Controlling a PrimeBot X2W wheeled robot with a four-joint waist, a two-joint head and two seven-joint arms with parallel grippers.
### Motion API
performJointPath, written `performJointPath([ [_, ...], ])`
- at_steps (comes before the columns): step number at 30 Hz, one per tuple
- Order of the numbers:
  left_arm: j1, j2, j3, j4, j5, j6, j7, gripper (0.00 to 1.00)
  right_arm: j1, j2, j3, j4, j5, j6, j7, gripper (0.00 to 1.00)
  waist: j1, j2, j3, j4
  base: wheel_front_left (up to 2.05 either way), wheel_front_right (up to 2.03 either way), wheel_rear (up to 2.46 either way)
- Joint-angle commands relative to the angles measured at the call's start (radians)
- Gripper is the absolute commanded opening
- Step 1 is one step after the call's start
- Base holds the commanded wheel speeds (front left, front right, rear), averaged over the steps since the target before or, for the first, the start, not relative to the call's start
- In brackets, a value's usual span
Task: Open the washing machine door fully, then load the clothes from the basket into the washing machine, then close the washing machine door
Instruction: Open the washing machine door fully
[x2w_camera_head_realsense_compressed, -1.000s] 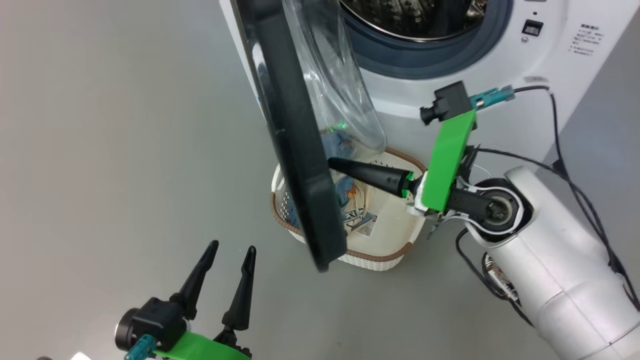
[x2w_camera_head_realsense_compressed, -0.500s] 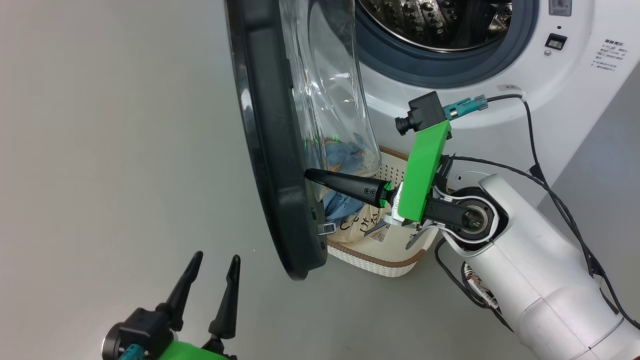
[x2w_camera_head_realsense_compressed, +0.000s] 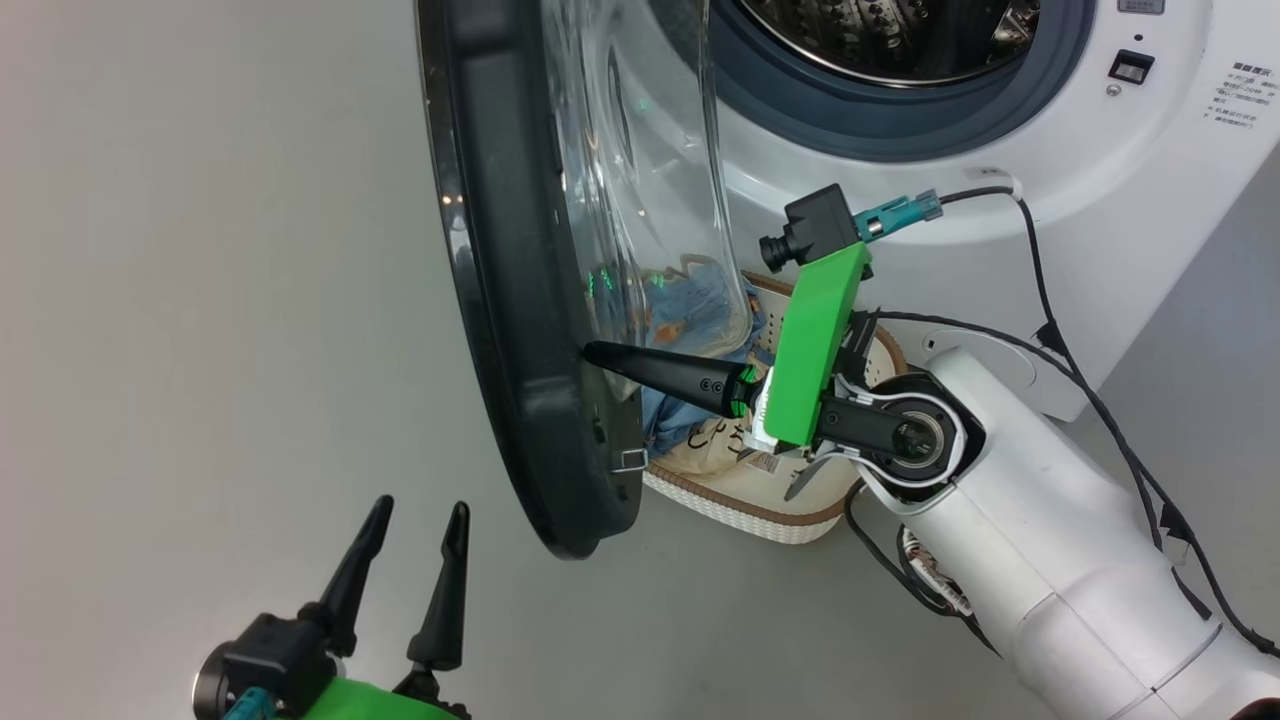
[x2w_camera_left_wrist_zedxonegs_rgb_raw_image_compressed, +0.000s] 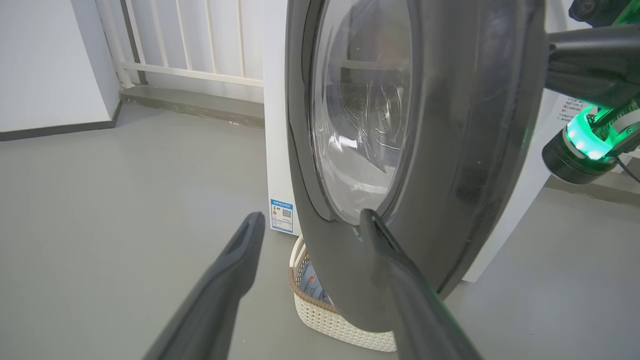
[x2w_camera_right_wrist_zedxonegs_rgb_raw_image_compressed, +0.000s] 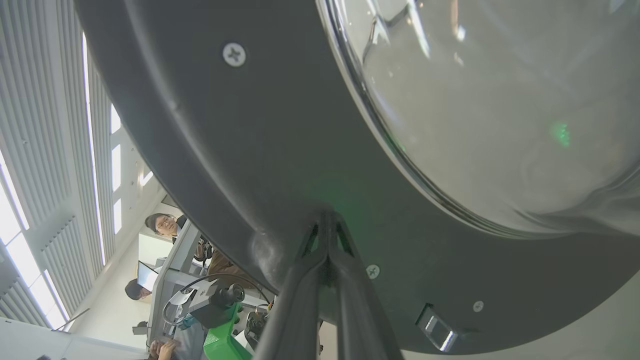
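The washing machine door (x2w_camera_head_realsense_compressed: 520, 300) stands edge-on, its glass bowl (x2w_camera_head_realsense_compressed: 640, 180) facing the white washing machine (x2w_camera_head_realsense_compressed: 1000, 200) and its steel drum (x2w_camera_head_realsense_compressed: 880, 30). My right gripper (x2w_camera_head_realsense_compressed: 590, 352) is shut, its joined tips pressed against the door's inner black rim (x2w_camera_right_wrist_zedxonegs_rgb_raw_image_compressed: 250, 150); its wrist view shows the tips (x2w_camera_right_wrist_zedxonegs_rgb_raw_image_compressed: 327, 217) touching that rim. Low at the left, my left gripper (x2w_camera_head_realsense_compressed: 421, 504) is open and holds nothing, in front of the door's outer face (x2w_camera_left_wrist_zedxonegs_rgb_raw_image_compressed: 475, 125). The basket (x2w_camera_head_realsense_compressed: 760, 505) sits on the floor under the door, holding the clothes: a blue garment (x2w_camera_head_realsense_compressed: 670, 415) and a cream one (x2w_camera_head_realsense_compressed: 710, 445).
Grey floor spreads to the left of the door. Black cables (x2w_camera_head_realsense_compressed: 1050, 330) hang beside my right arm in front of the machine. A blue label (x2w_camera_left_wrist_zedxonegs_rgb_raw_image_compressed: 281, 216) marks the machine's lower front. People (x2w_camera_right_wrist_zedxonegs_rgb_raw_image_compressed: 162, 225) sit at a desk beyond the door's edge.
The door has swung further open to the left, with my shut right gripper following against its inner rim. The head camera has shifted. The left gripper stays open.
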Motion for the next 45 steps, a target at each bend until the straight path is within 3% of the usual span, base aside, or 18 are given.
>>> performJointPath([
  [1, -0.009, 0.016, 0.037, -0.027, 0.002, -0.003, -0.009, 1.00, -0.025, 0.039, 0.017, -0.027, 0.000, 0.002, -0.004, 0.00, 0.0000, 0.0000, 0.000, 0.000, 0.00, 0.00, 0.00],
  [13, -0.019, 0.016, 0.024, 0.000, -0.004, -0.003, -0.009, 1.00, 0.004, 0.008, 0.005, -0.035, 0.004, 0.002, -0.056, 0.00, 0.0000, 0.0000, -0.023, -0.008, 0.00, 0.00, 0.00],
  [14, -0.021, 0.016, 0.020, 0.008, -0.003, -0.003, -0.009, 1.00, 0.012, 0.003, -0.001, -0.035, 0.007, 0.002, -0.065, 0.24, 0.0000, 0.0000, -0.029, -0.010, 0.00, 0.00, 0.00],
  [17, -0.029, 0.017, 0.010, 0.026, -0.003, -0.003, -0.009, 1.00, 0.034, -0.019, -0.015, -0.038, 0.004, 0.002, -0.094, 0.49, 0.0000, 0.0000, -0.041, -0.014, 0.00, 0.00, 0.00],
  [18, -0.032, 0.020, 0.009, 0.031, -0.004, -0.003, -0.009, 1.00, 0.042, -0.026, -0.020, -0.038, 0.004, 0.002, -0.105, 0.84, 0.0000, 0.0000, -0.044, -0.017, 0.00, 0.00, 0.00],
  [19, -0.034, 0.023, 0.010, 0.034, -0.004, -0.003, -0.009, 1.00, 0.048, -0.031, -0.023, -0.038, 0.003, 0.002, -0.113, 1.00, 0.0000, 0.0000, -0.046, -0.022, 0.00, 0.00, 0.00],
  [27, -0.046, 0.042, 0.012, 0.047, -0.007, -0.003, -0.009, 1.00, 0.098, -0.094, -0.007, -0.036, -0.037, 0.002, -0.182, 1.00, 0.0000, 0.0000, -0.059, -0.064, 0.00, 0.00, 0.00],
  [45, -0.023, 0.057, 0.043, 0.051, -0.002, -0.003, -0.009, 1.00, 0.297, -0.318, 0.081, -0.031, -0.107, 0.002, -0.405, 1.00, 0.0000, 0.0000, -0.102, -0.126, 0.00, 0.00, 0.00],
])
